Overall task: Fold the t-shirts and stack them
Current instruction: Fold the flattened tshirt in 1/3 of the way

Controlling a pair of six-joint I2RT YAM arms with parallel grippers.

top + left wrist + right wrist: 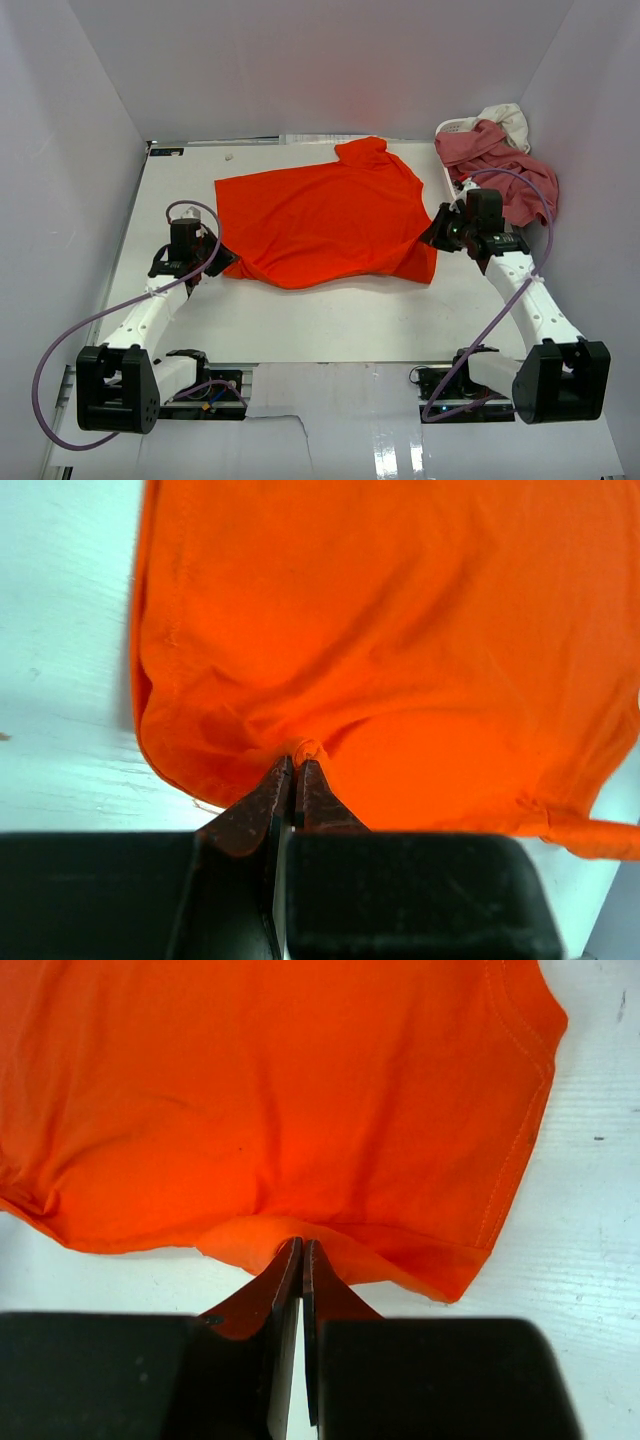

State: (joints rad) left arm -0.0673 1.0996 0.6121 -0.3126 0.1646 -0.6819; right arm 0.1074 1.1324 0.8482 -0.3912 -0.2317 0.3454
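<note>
The bright orange-red t-shirt lies spread on the white table, one sleeve bunched at the far edge. My left gripper is shut on a pinch of its left edge, seen as a small knot of cloth at the fingertips in the left wrist view. My right gripper is shut on its right edge, where the cloth folds up at the fingertips in the right wrist view. A dusty rose-pink t-shirt and a cream-white one are heaped at the far right.
A white perforated basket stands at the far right under the pink and cream shirts. White walls close in the table on the left, back and right. Purple cables loop from both arms.
</note>
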